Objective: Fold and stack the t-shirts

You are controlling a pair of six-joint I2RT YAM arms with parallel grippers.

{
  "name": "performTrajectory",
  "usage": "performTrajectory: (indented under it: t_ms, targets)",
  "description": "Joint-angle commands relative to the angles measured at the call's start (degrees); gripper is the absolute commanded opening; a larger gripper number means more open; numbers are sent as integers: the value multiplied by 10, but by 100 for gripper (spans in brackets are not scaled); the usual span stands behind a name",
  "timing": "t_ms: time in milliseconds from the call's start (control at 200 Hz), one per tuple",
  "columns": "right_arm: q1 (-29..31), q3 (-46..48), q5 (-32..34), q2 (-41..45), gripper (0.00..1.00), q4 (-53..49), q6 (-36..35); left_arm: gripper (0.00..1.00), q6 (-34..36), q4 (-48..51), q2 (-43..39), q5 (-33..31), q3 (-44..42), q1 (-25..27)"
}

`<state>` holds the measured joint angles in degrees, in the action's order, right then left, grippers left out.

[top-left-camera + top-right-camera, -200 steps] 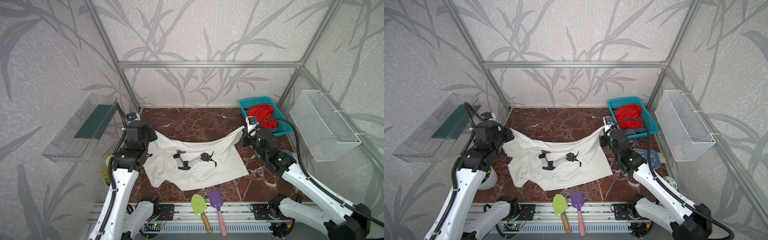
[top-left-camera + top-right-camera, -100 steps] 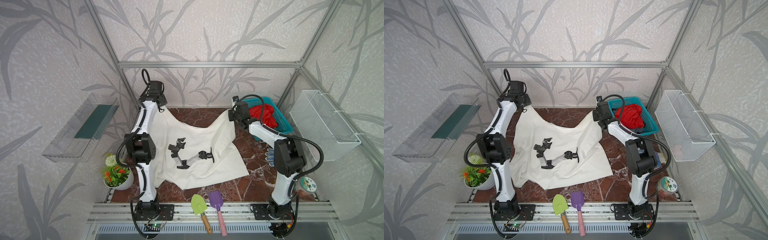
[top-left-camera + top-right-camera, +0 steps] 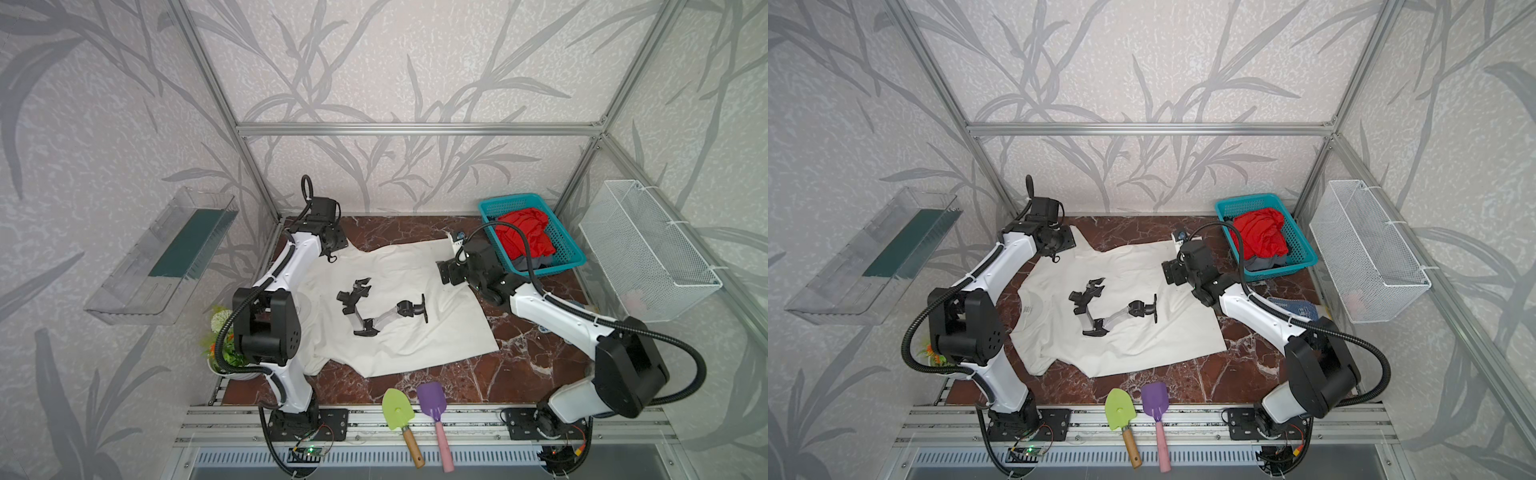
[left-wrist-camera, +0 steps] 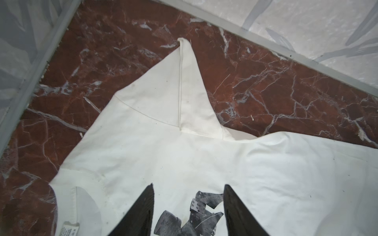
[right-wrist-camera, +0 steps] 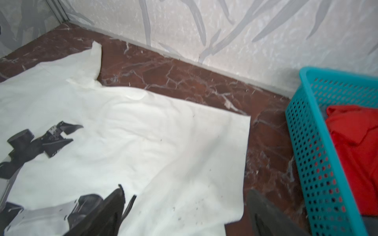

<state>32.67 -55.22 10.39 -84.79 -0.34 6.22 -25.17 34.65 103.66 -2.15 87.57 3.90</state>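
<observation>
A large cream-white t-shirt [image 3: 415, 332] with a black-and-grey robot-arm print lies spread flat, print up, on the marble table; it also shows in the other top view [image 3: 1133, 336] and in both wrist views [image 4: 184, 147] [image 5: 147, 141]. My left gripper [image 3: 332, 249] [image 4: 188, 185] hangs open above the shirt near its far-left sleeve, holding nothing. Over the shirt's far-right edge my right gripper [image 3: 449, 272] [image 5: 186, 189] stands wide open and empty. A red t-shirt [image 3: 523, 237] lies crumpled on a dark grey one [image 3: 532, 262] in the basket.
The teal basket [image 3: 575, 259] stands at the back right, beside a white wire basket [image 3: 648, 249] on the right wall. A blue-and-white glove [image 3: 1296, 307] lies under the right arm. A potted plant [image 3: 220, 345] sits front left. A green trowel [image 3: 397, 409] and a purple shovel [image 3: 432, 401] lie at the front edge.
Both grippers have opened and let go of the white shirt's far corners. The shirt's far edge has dropped flat onto the table. The right arm has moved inward and lower.
</observation>
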Motion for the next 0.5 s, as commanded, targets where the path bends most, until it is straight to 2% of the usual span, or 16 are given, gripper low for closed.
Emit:
performTrajectory:
  t_ms: [0, 245, 495]
  targets:
    - [0, 66, -15, 18, 93, -60, 69, 51, -23, -41, 54, 33, -15, -6]
    - [3, 180, -31, 72, 92, -71, 132, 43, -34, -60, 129, 34, 31, -6]
    - [3, 195, -21, 74, 92, -113, 141, 39, -37, -29, 200, 22, 108, -9]
